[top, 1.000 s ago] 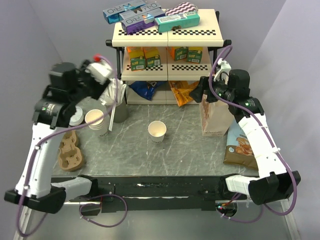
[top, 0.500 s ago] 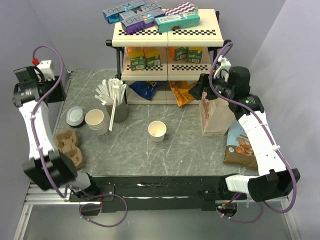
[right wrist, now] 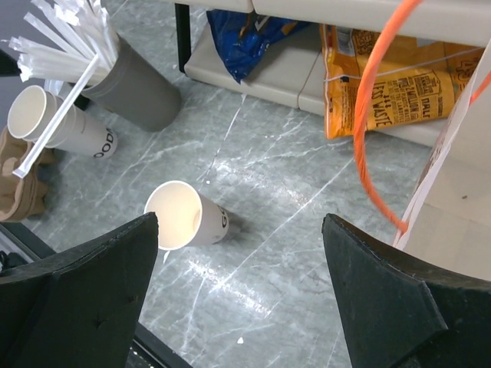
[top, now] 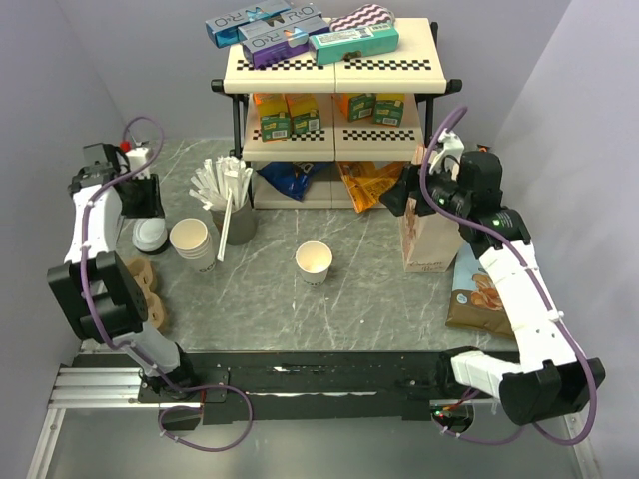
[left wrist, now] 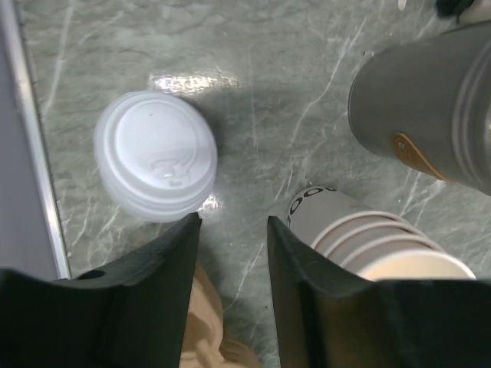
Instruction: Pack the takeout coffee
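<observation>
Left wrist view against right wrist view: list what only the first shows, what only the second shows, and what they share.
Only the left wrist view: the flat round white plastic lid, lying flat. Only the right wrist view: the lone small white paper cup, the blue snack bag and the orange snack bag. Both: the stack of white paper cups, the dark grey cup (its white sticks show only from the right wrist), the tan cardboard cup carrier and the grey marble tabletop.
</observation>
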Available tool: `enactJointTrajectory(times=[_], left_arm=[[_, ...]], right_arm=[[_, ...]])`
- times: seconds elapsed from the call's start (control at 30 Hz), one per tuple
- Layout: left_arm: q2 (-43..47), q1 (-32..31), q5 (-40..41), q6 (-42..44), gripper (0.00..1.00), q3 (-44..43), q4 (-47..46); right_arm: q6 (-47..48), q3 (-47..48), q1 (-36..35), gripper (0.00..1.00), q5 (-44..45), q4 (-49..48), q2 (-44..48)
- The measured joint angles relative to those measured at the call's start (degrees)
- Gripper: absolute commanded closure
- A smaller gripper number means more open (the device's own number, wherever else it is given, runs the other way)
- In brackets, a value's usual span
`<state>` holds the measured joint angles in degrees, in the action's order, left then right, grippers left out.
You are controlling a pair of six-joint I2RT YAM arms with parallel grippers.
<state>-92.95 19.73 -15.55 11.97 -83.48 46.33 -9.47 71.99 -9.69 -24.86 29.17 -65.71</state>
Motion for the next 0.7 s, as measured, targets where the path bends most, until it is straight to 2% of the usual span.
enactJointTrajectory(times=[0.27, 0.7], left_arm=[[-7.72, -3.61, 4.68, 0.74, 0.64, -1.03, -0.22], [-11.43, -5.09, 10.69, 0.94, 0.69, -2.51, -1.97]], right_arm=[[-0.02, -1.97, 0.31, 0.07, 0.24, 0.00, 1.84], [-0.09, -1.97, 1.11, 0.07, 0.20, 0.00, 1.84]])
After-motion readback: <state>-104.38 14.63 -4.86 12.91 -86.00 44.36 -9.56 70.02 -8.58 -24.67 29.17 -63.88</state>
